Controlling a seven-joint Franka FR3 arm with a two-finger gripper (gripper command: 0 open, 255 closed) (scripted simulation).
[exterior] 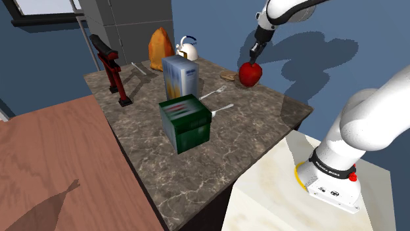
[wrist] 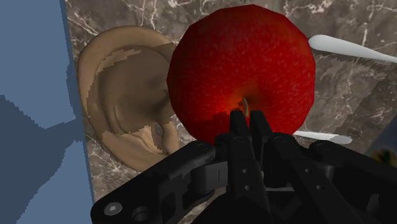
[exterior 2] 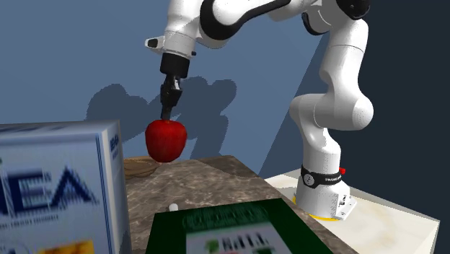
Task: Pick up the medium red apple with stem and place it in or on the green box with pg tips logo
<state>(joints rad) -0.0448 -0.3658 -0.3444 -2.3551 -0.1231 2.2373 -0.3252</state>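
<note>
Gripper (exterior 2: 166, 113) pinched narrow on your apple (exterior 2: 166, 141) at the stem, apple hanging under it, your green box (exterior: 186, 123) well apart on the counter (exterior: 263, 125).

A blue-and-white carton (exterior: 180, 75) stands on a dark marble counter (exterior: 263, 125), a white kettle (exterior: 187, 47) behind it. A fork (exterior: 212, 95) lies near the carton.

The worktop (exterior: 217, 164) was dark marble with pale veins and stood against a blue wall (exterior: 210, 26), on which soft dark shadows (exterior: 299, 49) fell. In the shoulder view a tall grey cabinet (exterior: 121, 23) stood behind its far corner, with a dark-framed window (exterior: 33, 8) at the upper left. A reddish-brown wooden surface (exterior: 52, 151) lay beside the worktop, lower left. In the second exterior view a darker stretch of wall (exterior 2: 411, 108) showed at the right.
</note>
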